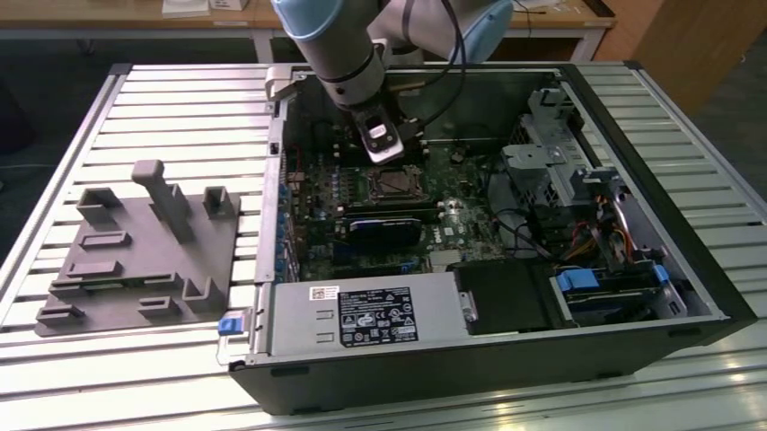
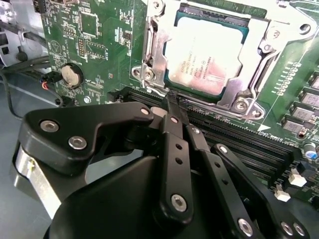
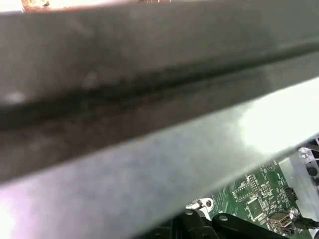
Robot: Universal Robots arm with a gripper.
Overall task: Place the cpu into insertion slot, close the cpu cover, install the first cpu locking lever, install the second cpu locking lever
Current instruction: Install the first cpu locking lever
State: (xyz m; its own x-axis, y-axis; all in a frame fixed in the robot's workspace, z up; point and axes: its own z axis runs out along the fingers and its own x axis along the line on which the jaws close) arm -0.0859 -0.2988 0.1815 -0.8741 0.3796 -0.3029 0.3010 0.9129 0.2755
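The cpu [image 2: 207, 55], a pale silvery square chip, lies flat in the insertion slot [image 1: 390, 184] on the green board. The cpu cover [image 2: 153, 55], a thin silvery frame, lies down around the chip's edges. My gripper [image 2: 171, 97] is shut with nothing between its black fingers, and its narrow tip sits at the cover's edge, beside the long black card slots. In the exterior view the gripper [image 1: 386, 153] hangs just behind the slot inside the open computer case. I cannot tell the locking levers apart from the frame's metal.
A grey power supply box [image 1: 359, 314] fills the case's front. Drive bays and cables [image 1: 599, 287] crowd the exterior view's right. A grey fixture plate [image 1: 132, 251] lies outside the case. A coin cell [image 2: 71, 74] sits on the board. The case wall [image 3: 149, 99] is close by.
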